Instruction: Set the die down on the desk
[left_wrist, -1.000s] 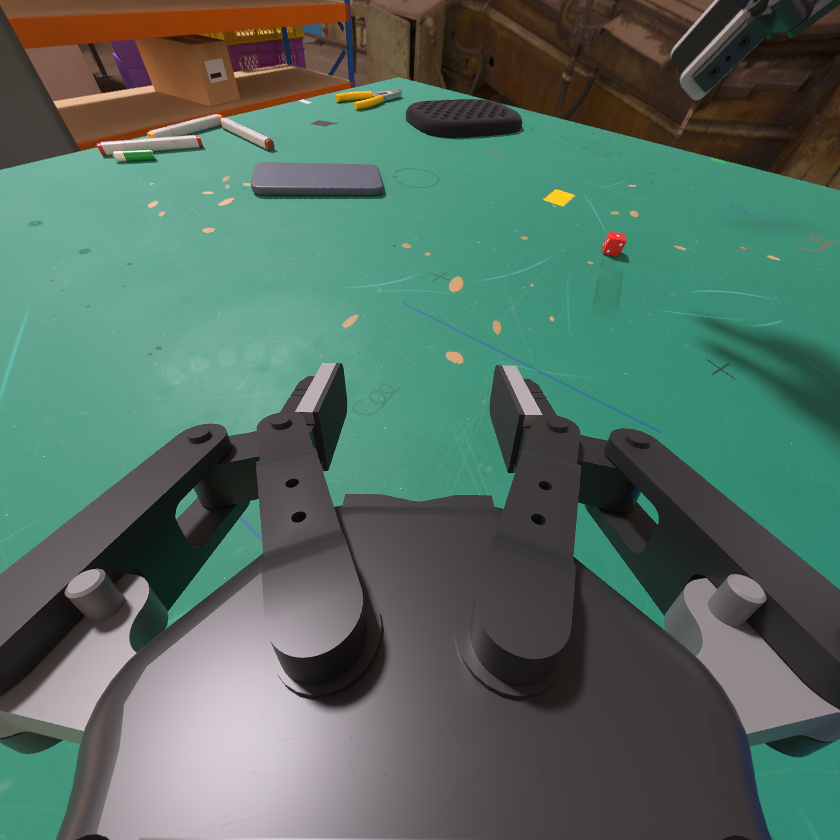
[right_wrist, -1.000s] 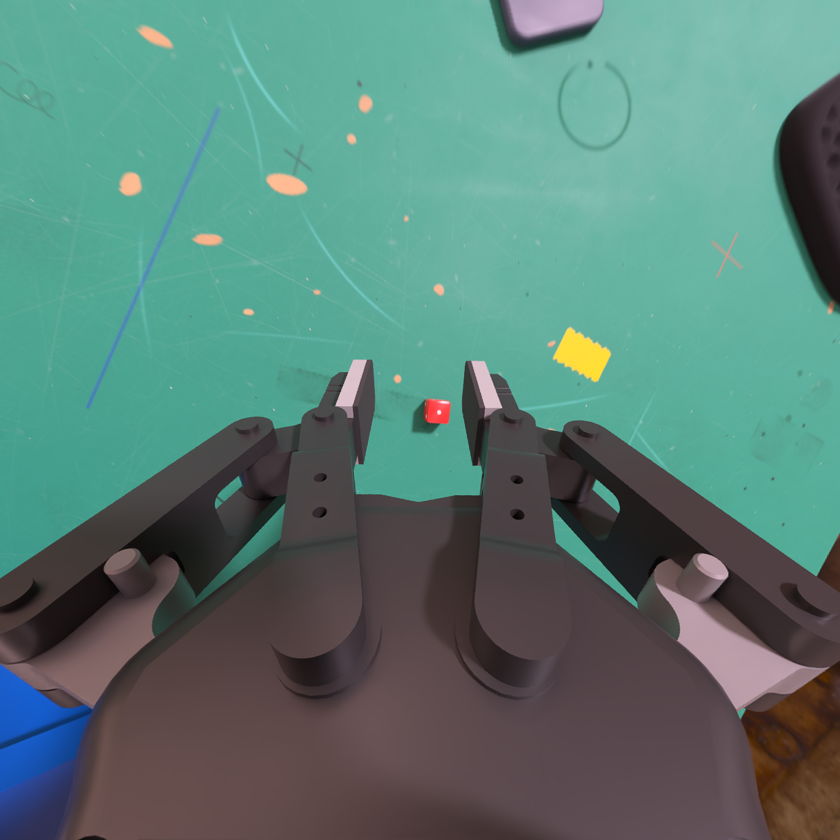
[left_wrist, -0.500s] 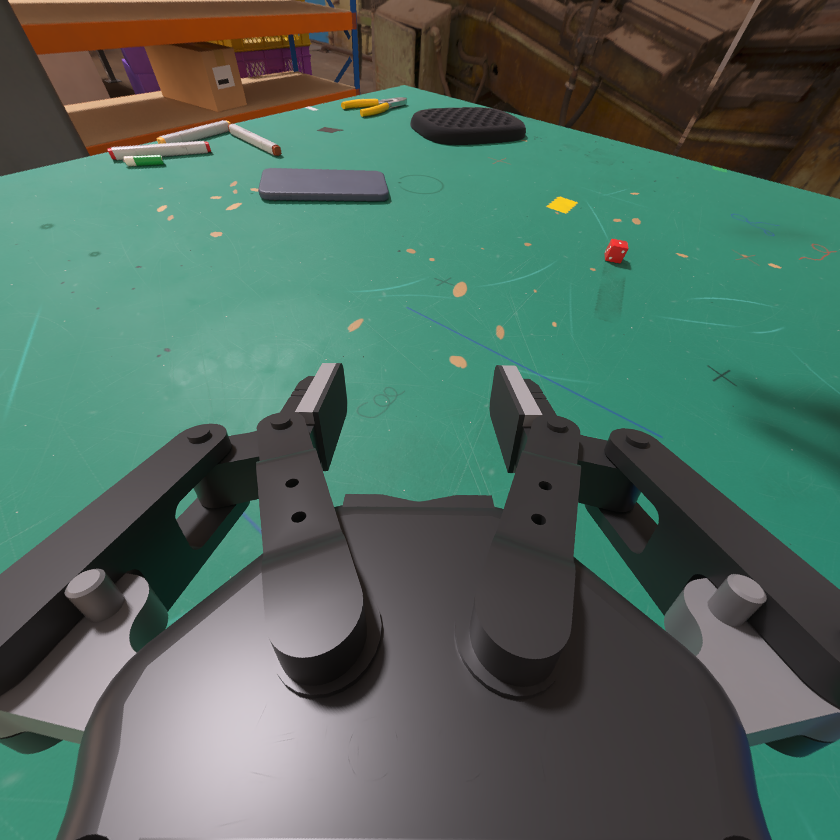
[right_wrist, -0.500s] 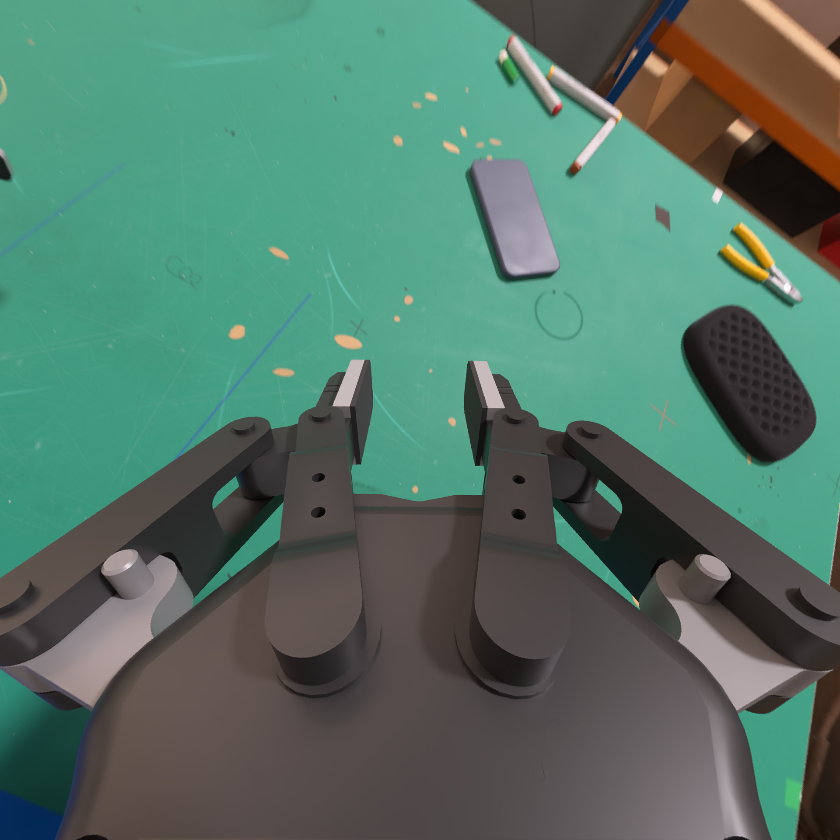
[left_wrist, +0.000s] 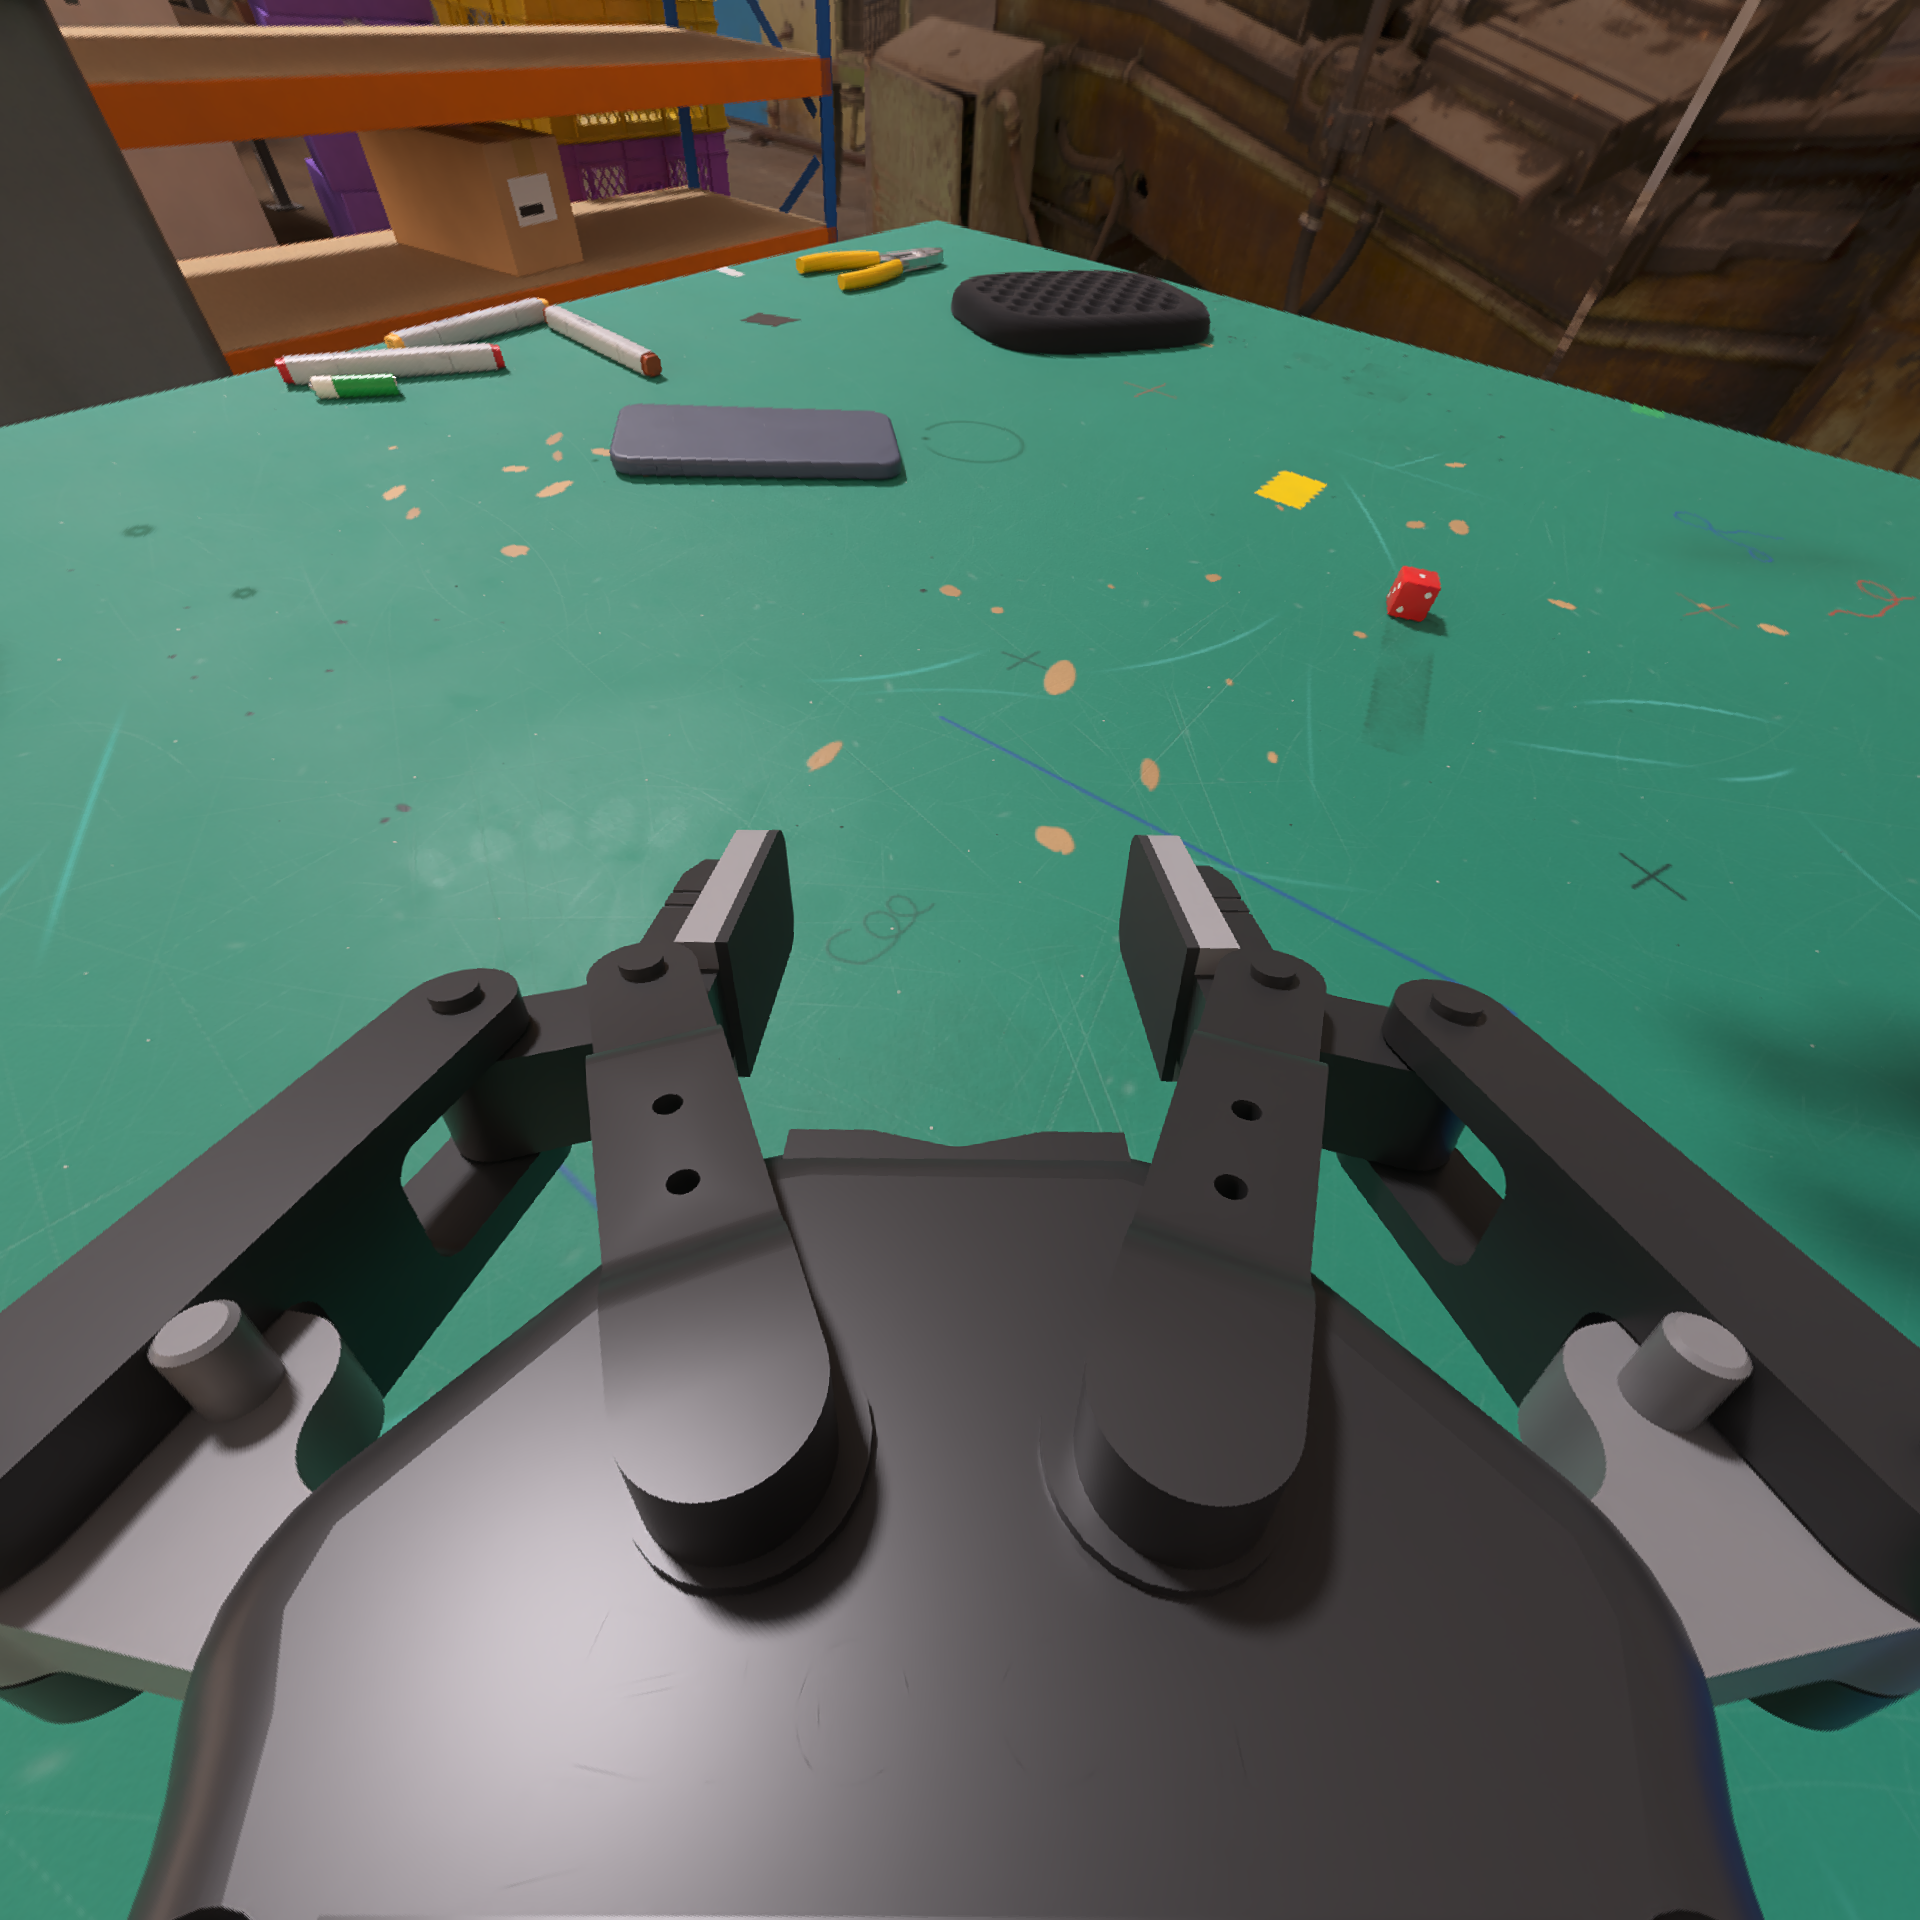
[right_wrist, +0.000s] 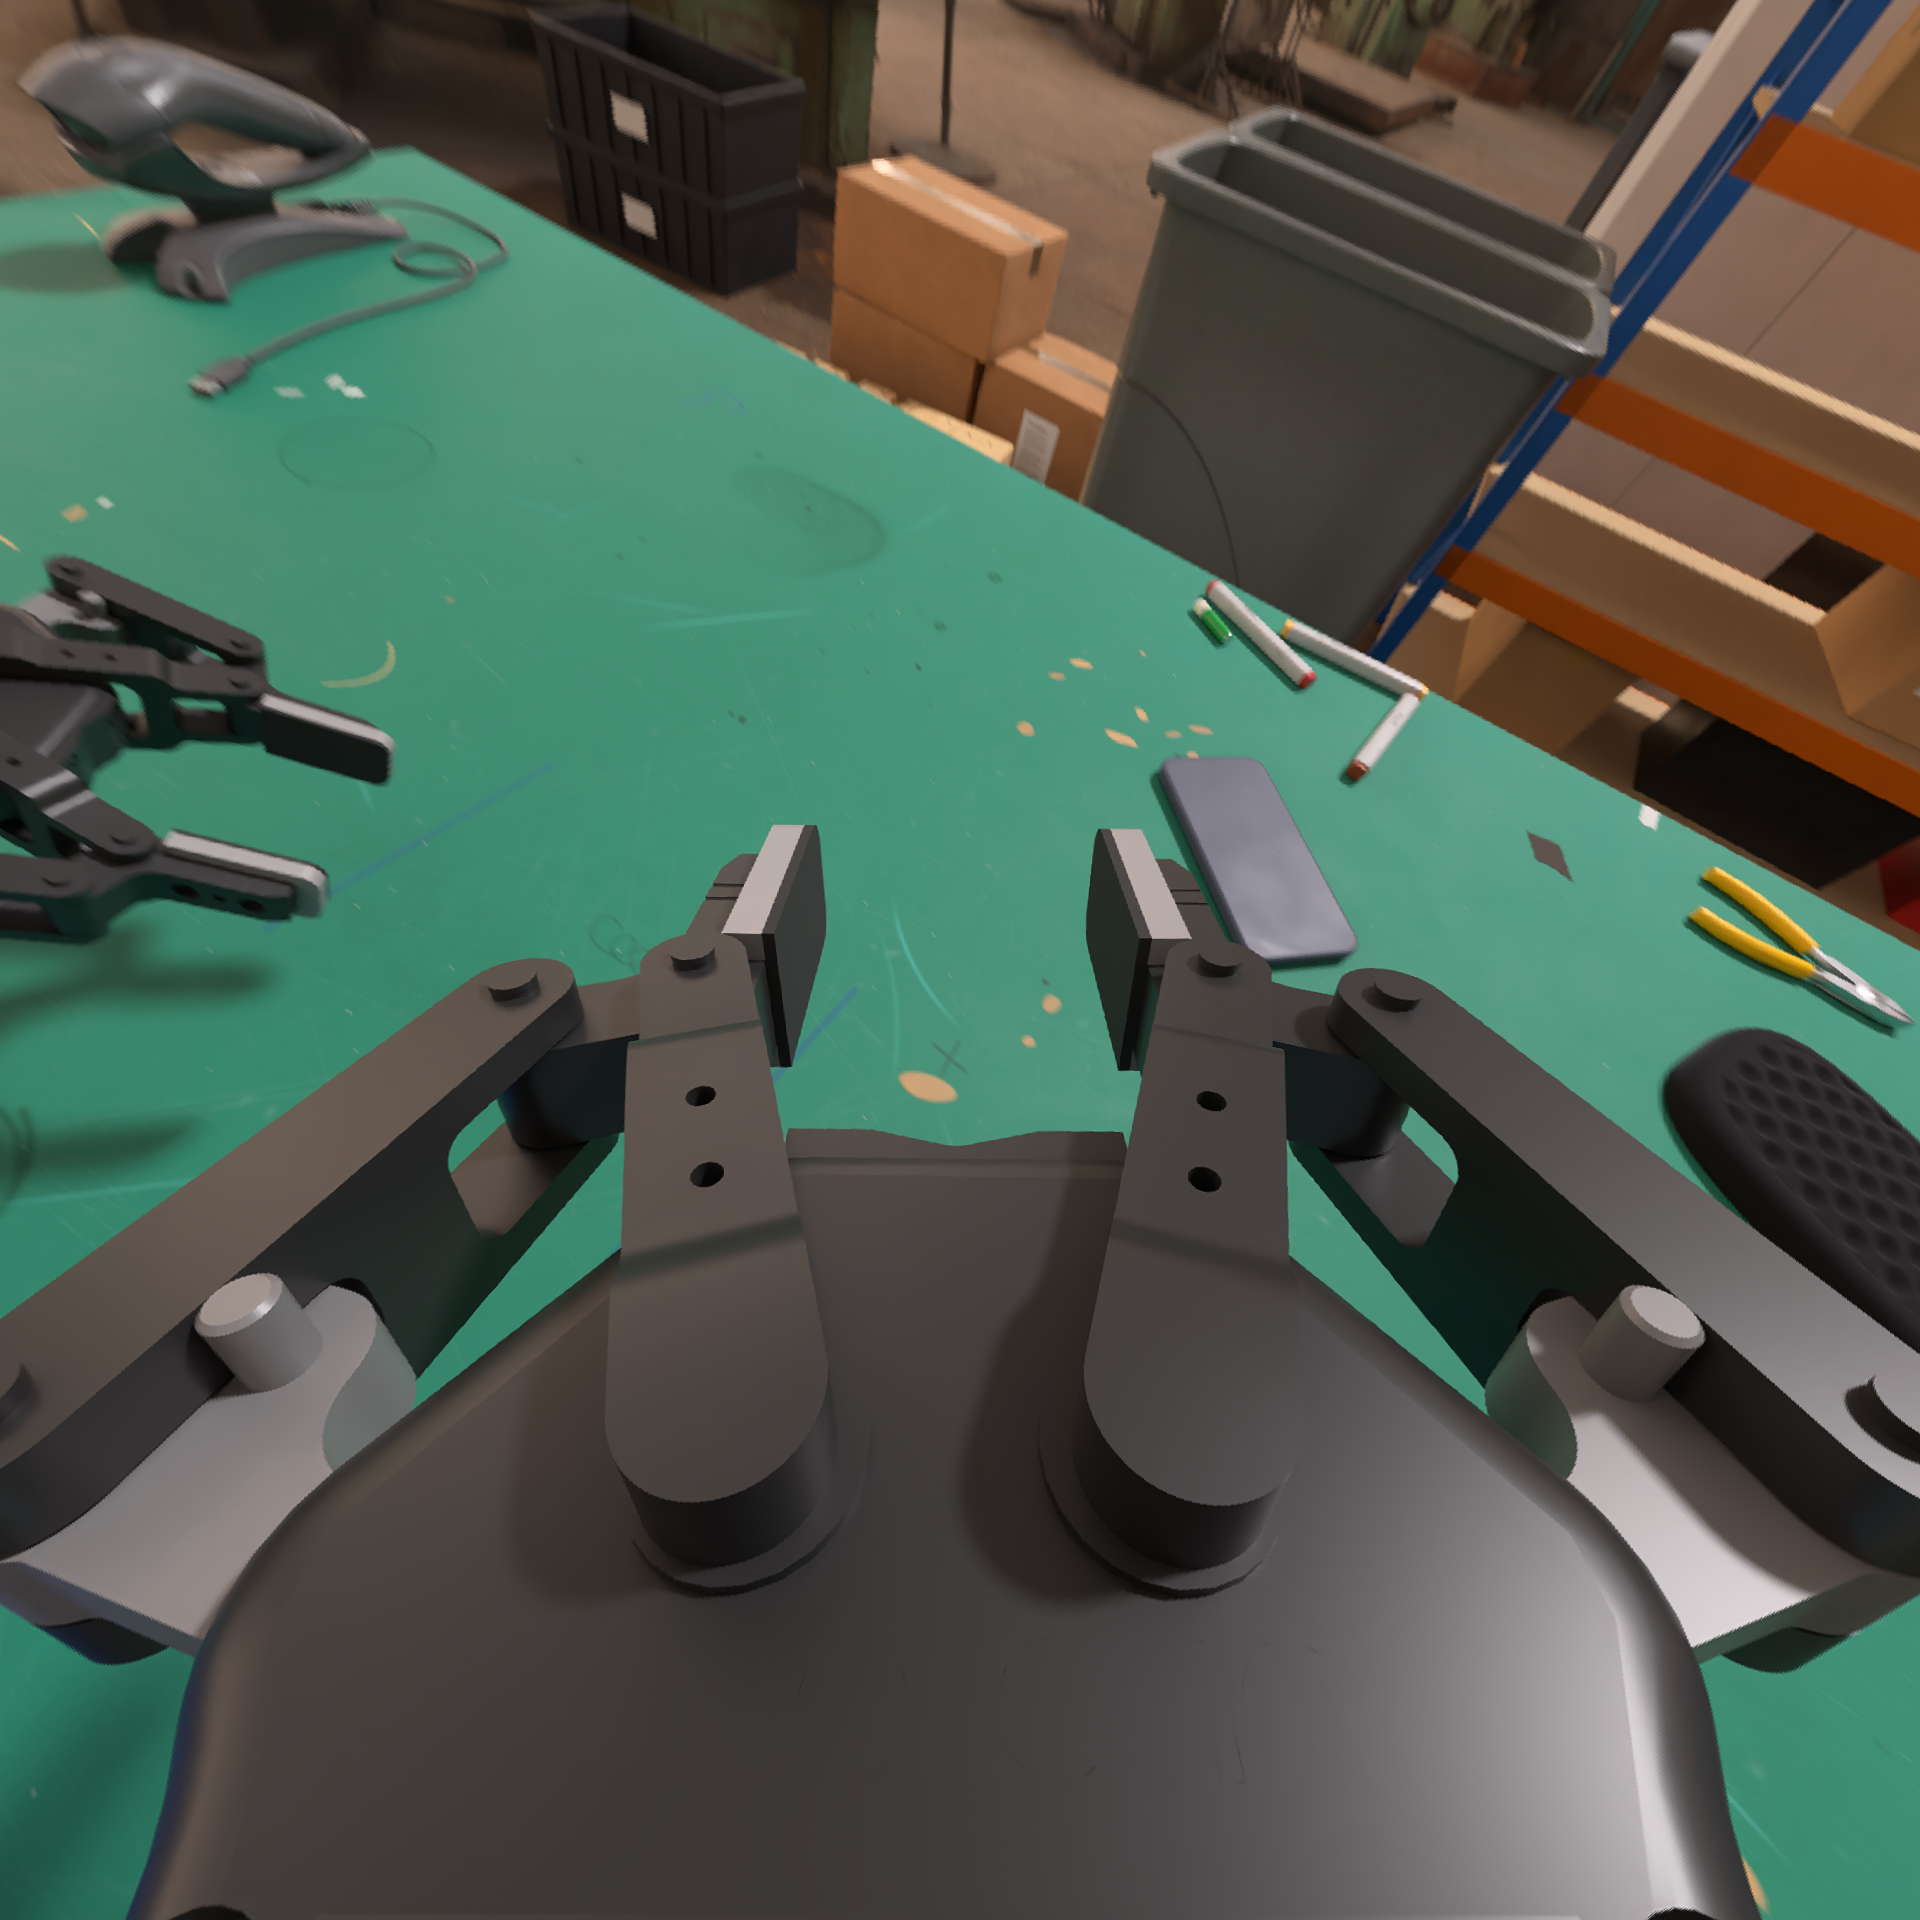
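A small red die (left_wrist: 1413, 593) rests on the green desk (left_wrist: 623, 675), far ahead and to the right of my left gripper (left_wrist: 956, 914), which is open and empty above the desk. My right gripper (right_wrist: 956, 914) is open and empty, raised above the desk. The die does not show in the right wrist view. The left gripper also shows at the left edge of the right wrist view (right_wrist: 343, 821), open.
A grey phone (left_wrist: 755, 444), several markers (left_wrist: 416, 358), yellow pliers (left_wrist: 868, 267), a black dimpled pad (left_wrist: 1081, 310) and a yellow scrap (left_wrist: 1290, 488) lie on the desk. A scanner on a stand (right_wrist: 197, 166) stands far left. A grey bin (right_wrist: 1330, 374), boxes and shelves stand beyond the edge.
My right gripper has risen and tilted away from the die, which stays on the desk. The right gripper has left the left wrist view. The left gripper has barely moved.
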